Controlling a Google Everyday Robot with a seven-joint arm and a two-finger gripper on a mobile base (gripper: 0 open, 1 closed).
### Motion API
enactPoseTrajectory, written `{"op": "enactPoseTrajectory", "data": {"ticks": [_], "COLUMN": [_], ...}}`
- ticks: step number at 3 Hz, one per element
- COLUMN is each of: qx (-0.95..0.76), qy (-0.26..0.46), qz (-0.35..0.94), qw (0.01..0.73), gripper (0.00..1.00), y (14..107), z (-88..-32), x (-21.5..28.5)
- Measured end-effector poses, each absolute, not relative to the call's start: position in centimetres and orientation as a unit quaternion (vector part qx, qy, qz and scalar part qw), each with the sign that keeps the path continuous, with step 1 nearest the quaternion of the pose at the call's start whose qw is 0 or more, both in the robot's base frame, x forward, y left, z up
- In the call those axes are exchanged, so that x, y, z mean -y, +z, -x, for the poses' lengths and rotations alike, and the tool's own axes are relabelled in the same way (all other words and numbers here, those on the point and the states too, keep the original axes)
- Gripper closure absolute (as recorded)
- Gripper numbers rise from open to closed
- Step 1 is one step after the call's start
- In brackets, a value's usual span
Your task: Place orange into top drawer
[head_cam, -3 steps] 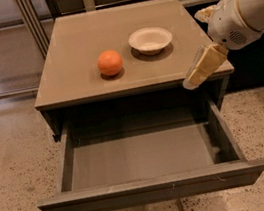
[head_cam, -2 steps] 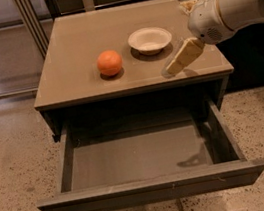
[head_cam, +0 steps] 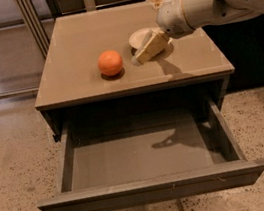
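Note:
The orange [head_cam: 110, 62] sits on the tan cabinet top, left of centre. The top drawer [head_cam: 145, 153] is pulled out below it, its grey-brown interior bare. My gripper [head_cam: 137, 60] reaches in from the right on a white arm, well above the cabinet top, a short way right of the orange and not touching it. It holds nothing. It covers part of the cream bowl [head_cam: 138, 37].
The cabinet top [head_cam: 70, 42] is flat and tan. A speckled floor surrounds the cabinet. Metal legs stand at the back left [head_cam: 30, 19]. A dark area lies to the right of the cabinet.
My gripper has moved left across the cabinet top, from the right edge to the bowl toward the orange. The orange and drawer have not moved.

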State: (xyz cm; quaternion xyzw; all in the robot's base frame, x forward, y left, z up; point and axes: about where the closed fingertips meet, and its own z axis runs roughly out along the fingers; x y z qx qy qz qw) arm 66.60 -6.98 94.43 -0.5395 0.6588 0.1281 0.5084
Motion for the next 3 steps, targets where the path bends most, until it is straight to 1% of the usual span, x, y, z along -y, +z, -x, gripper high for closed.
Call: {"op": "enactPoseTrajectory", "data": {"ticks": [1,3], "qx": [-0.650,-0.649], "qy": [0.147,0.164], "qz": [0.550,0.579], "qw": [0.504,0.466], "gripper": [0.00,0.00], "y": [93.6,91.0], "z": [-69.0,-70.6], "x": [4.0,-0.3]}}
